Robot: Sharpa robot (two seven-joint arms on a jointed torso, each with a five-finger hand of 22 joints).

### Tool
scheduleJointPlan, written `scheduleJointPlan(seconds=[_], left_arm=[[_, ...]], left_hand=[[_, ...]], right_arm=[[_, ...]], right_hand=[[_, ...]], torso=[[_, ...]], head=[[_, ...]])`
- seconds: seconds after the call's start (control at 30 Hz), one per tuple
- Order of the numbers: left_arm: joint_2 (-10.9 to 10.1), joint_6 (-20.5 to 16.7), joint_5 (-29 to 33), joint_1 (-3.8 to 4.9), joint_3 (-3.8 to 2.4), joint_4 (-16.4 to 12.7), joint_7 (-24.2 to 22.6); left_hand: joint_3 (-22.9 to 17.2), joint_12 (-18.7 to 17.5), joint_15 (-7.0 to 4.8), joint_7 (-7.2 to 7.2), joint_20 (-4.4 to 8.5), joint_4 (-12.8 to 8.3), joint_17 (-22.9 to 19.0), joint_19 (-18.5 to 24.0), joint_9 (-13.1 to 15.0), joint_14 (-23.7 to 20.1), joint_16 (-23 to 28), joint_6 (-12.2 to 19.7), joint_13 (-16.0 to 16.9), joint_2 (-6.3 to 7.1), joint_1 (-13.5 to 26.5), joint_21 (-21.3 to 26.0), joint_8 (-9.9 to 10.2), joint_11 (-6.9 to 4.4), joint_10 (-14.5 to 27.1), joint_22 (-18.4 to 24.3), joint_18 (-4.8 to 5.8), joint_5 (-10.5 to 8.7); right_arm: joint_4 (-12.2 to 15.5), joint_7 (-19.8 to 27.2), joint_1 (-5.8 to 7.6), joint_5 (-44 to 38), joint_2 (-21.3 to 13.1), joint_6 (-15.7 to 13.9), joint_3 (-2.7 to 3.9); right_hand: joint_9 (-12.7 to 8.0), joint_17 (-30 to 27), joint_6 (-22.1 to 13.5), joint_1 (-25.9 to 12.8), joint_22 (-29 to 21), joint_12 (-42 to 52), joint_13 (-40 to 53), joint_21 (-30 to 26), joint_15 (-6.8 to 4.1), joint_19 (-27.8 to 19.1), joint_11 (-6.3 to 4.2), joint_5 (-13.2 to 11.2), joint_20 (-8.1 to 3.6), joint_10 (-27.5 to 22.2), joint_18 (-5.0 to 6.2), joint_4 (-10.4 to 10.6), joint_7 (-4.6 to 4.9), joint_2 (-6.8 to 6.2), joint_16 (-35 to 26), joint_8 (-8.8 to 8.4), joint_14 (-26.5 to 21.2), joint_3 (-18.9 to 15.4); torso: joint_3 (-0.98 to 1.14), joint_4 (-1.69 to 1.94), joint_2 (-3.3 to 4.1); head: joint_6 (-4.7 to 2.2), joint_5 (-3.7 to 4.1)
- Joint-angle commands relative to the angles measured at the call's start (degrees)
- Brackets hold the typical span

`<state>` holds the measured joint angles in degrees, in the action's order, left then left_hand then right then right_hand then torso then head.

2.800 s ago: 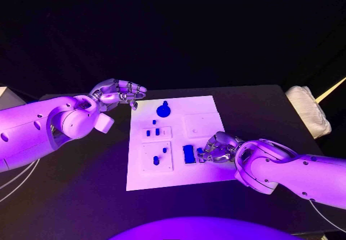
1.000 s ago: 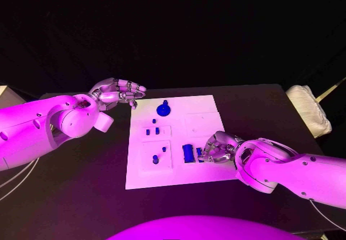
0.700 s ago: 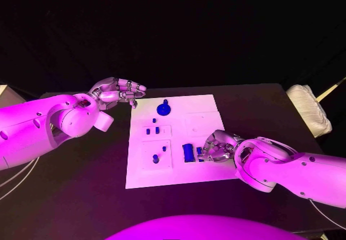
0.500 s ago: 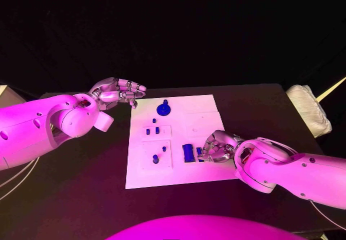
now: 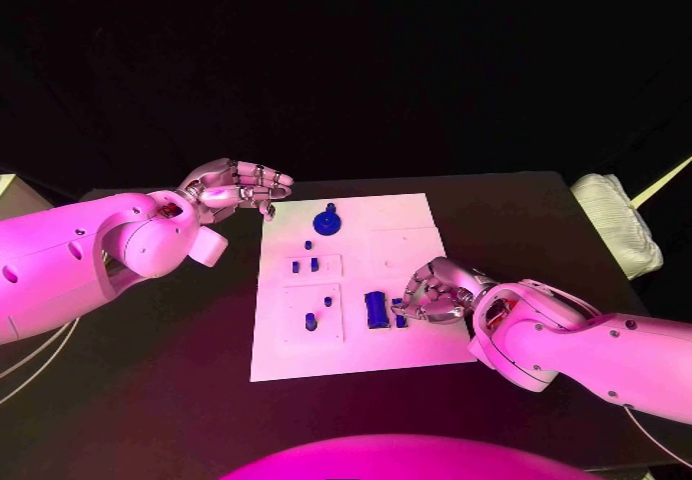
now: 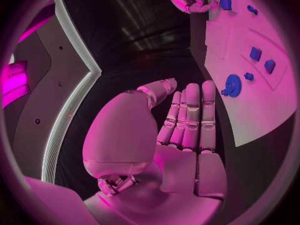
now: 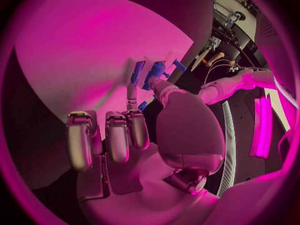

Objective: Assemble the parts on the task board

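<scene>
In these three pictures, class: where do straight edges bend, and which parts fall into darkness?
Left wrist view: the task board edge curves with the fisheye lens, and a dark frame rings the circle. Right wrist view: the same bending, with the right hand looming large. Head view: the board edges run straight, but the room behind the table is black.

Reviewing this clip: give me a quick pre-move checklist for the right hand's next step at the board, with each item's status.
1. Right hand at the blue block on the white board: ok.
2. Firm hold on a part: cannot tell; fingertips hide it.
3. Left hand off the board, holding nothing: ok.
4. Round blue piece clear of the right hand: ok.
5. Board lying flat on the table: ok.
</scene>
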<state>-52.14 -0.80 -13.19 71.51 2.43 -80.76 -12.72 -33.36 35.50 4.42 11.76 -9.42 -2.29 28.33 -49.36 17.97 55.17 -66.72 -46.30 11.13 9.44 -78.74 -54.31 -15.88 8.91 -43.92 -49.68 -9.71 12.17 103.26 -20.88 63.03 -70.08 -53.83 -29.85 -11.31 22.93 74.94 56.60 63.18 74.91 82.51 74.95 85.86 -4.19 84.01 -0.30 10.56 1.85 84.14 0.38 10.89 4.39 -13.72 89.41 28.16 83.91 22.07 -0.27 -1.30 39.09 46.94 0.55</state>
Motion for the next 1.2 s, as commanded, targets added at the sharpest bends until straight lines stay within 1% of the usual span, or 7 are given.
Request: scheduleJointPlan(seconds=[0.03, 0.53, 0.7, 1.07, 1.1, 1.17, 1.2], left_arm=[[0.2, 0.54, 0.52, 0.0, -0.02, 0.08, -0.89], [2.86, -4.21, 5.99, -1.14, 0.64, 3.49, -7.21], [4.89, -6.44, 10.42, -2.5, 0.71, 5.92, -11.25], [9.97, -9.67, 14.47, -4.78, 0.67, 12.53, -18.28], [9.7, -7.31, 11.67, -4.58, 0.69, 12.12, -13.6], [9.68, -7.55, 11.68, -4.62, 0.67, 11.98, -13.62], [9.66, -7.84, 11.69, -4.68, 0.64, 11.81, -13.65]], left_hand=[[-0.25, 0.3, 0.08, 0.54, -0.42, 0.12, -0.1, -0.09, -0.07, -0.48, -0.19, 0.26, -0.07, -0.07, 0.41, 0.23, -0.32, -0.03, 0.5, 0.07, -0.89, 0.32], [0.8, -0.02, 1.08, 0.51, -1.57, 2.72, -5.24, 5.38, -0.06, -7.43, 9.78, 0.95, -1.59, 0.6, 2.4, 9.03, -2.0, 0.31, 0.49, 4.93, -0.74, -0.28], [1.93, -8.13, 2.43, -0.02, -3.34, 4.78, -12.15, 6.45, -0.06, -7.68, 26.48, 1.16, -7.09, 1.37, 1.37, 21.67, -3.67, 0.55, -4.72, 13.57, -0.64, -0.59], [2.89, -21.05, 4.25, -1.22, -6.01, 6.38, -15.66, 7.23, -2.44, -8.46, 44.49, 1.02, -7.53, 1.42, 1.22, 35.9, -0.65, 0.94, -8.59, 23.89, -0.65, -1.14], [33.36, -35.5, -4.42, -11.76, 9.42, 2.29, -28.33, 49.36, -17.97, -55.17, 66.72, 46.3, -11.13, -9.44, 24.35, 54.31, 15.88, -8.91, 43.92, 49.68, 9.71, -12.17], [33.36, -35.5, -4.42, -11.76, 9.42, 2.29, -28.33, 49.36, -17.97, -55.17, 66.72, 46.3, -11.13, -9.44, 26.2, 54.31, 15.88, -8.91, 43.92, 49.68, 9.71, -12.17], [33.36, -35.5, -4.42, -11.76, 9.42, 2.29, -28.33, 49.36, -17.97, -55.17, 66.72, 46.3, -11.13, -9.44, 28.02, 54.31, 15.88, -8.91, 43.92, 49.68, 9.71, -12.17]], right_arm=[[-0.8, 8.77, 0.5, 5.22, -0.33, -4.82, 0.11], [-14.9, 32.45, 3.81, 38.94, 3.96, -0.47, 1.0], [-24.2, 38.07, 4.33, 47.81, 8.44, 3.27, 1.82], [-37.73, 45.38, 4.43, 57.1, 14.77, 9.28, 3.36], [-37.39, 40.49, 4.43, 51.85, 14.46, 4.99, 3.32], [-37.16, 40.59, 4.36, 52.02, 14.41, 4.8, 3.39], [-36.86, 40.71, 4.27, 52.25, 14.34, 4.57, 3.49]], right_hand=[[-0.13, 13.97, -0.93, 0.2, 13.68, -1.01, 10.85, -1.5, 0.62, 4.78, 0.6, 0.08, 0.42, 1.44, 0.65, 0.21, 0.28, -0.09, -0.13, -0.52, 5.83, -1.1], [-1.43, 0.32, -7.51, 7.35, 3.7, -22.05, -0.46, -35.95, 3.21, -4.5, 3.57, 0.21, 2.99, -13.3, 6.16, 0.26, 3.53, 2.66, -11.53, -4.99, 0.24, -4.02], [-1.5, -27.65, -9.62, 9.81, -15.69, -49.58, -22.28, -74.54, 5.27, -19.48, 5.09, -1.7, 5.32, -29.23, 9.85, 0.56, 4.41, 2.35, -45.59, -4.76, -19.57, -0.66], [-5.34, -47.55, -8.07, 11.01, -46.96, -71.3, -59.61, -82.28, 10.76, -30.84, 8.77, -2.82, 11.41, -24.91, 10.27, -0.56, 6.78, 1.59, -73.96, -11.62, -26.89, 3.57], [-22.93, -74.94, -56.6, -11.28, -74.91, -82.51, -74.95, -85.86, 4.19, -84.01, 0.3, -10.56, -1.85, -42.86, -0.38, -10.89, -4.39, 13.72, -89.41, -28.16, -83.91, -22.07], [-22.93, -74.94, -56.6, -12.77, -74.91, -82.51, -74.95, -85.86, 4.19, -84.01, 0.3, -10.56, -1.85, -84.14, -0.38, -10.89, -4.39, 13.72, -89.41, -28.16, -83.91, -22.07], [-22.93, -74.94, -56.6, -14.51, -74.91, -82.51, -74.95, -85.86, 4.19, -84.01, 0.3, -10.56, -1.85, -84.14, -0.38, -10.89, -4.39, 13.72, -89.41, -28.16, -83.91, -22.07]], torso=[[-0.12, -0.07, -0.14], [-1.54, 0.4, -2.8], [-1.47, 0.32, -3.66], [-0.87, 0.66, -4.61], [-1.19, 0.59, -4.3], [-1.15, 0.61, -4.38], [-1.1, 0.63, -4.5]], head=[[-0.39, 0.21], [-3.39, -0.51], [-5.54, -0.92], [-8.21, -1.28], [-7.84, -1.09], [-7.96, -1.08], [-8.11, -1.06]])
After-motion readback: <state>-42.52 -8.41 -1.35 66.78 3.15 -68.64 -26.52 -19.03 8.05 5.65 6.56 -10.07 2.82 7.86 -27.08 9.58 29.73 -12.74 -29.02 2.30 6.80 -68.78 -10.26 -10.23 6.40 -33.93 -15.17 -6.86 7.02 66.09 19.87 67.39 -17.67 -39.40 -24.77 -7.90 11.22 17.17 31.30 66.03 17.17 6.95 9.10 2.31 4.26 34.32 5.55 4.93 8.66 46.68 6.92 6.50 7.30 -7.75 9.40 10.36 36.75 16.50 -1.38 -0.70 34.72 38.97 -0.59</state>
